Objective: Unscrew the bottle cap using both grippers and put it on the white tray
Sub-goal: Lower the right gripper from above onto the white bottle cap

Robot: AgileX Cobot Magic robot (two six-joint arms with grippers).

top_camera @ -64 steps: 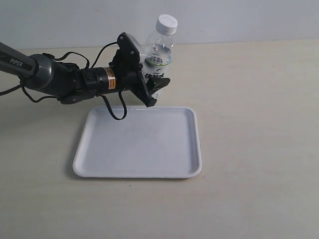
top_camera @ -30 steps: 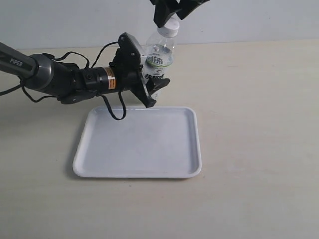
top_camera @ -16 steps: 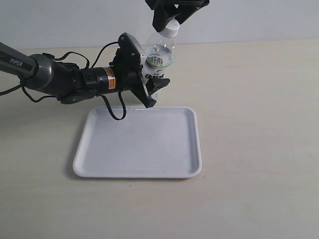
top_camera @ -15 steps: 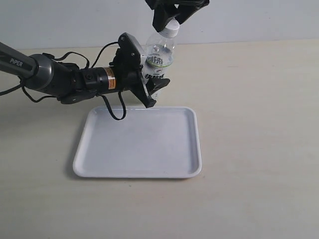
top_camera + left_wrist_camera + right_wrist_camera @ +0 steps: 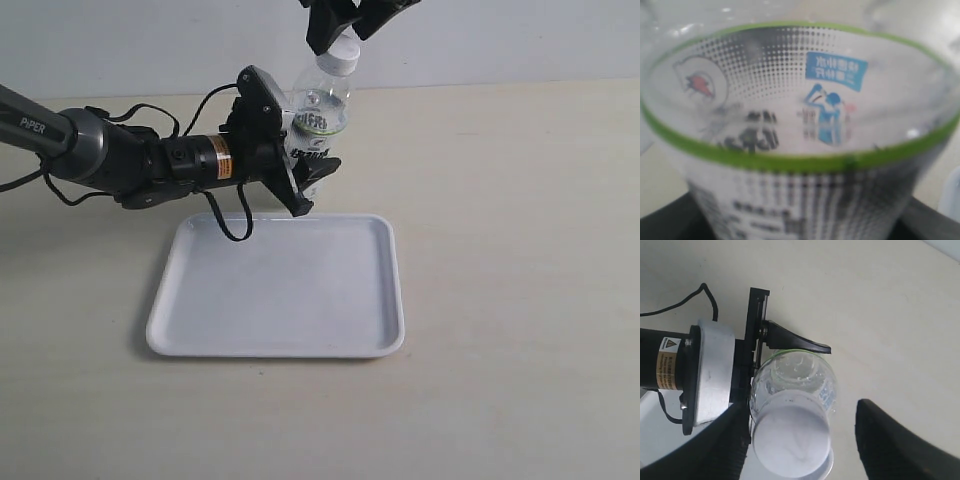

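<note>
- While the cap point(image 5: 791, 440) is sitting screwed on the bottle point(image 5: 318, 110), the step in hand looks like closing on it for the first twist; nothing is lying on the tray point(image 5: 290, 290).
- Left gripper point(image 5: 300, 168) is pinching the bottle around its label, holding it tilted just behind the tray's far edge. Can't tell if the base is touching the table point(image 5: 500, 200).
- Right gripper point(image 5: 345, 22) is hovering over the cap with fingers spread, one each side. In the right wrist view one finger point(image 5: 727, 450) is sitting close to the cap, the other well clear.
- Doing it well: I'm suggesting centring first so both pads are landing on the ribbed side together, lining the wrist up with the tilted neck, and squeezing the cap only.
- Left grip is needing to be firm or the bottle is spinning with the cap; thin plastic is likely denting if overdone.
- Right wrist view is showing that off-centre gap; the outside view is cropping the fingers at the frame top.
- Left wrist view is showing only blurred label up close, no cap.
- Only the outside view is showing the whole tray and the bottle's lean.
</note>
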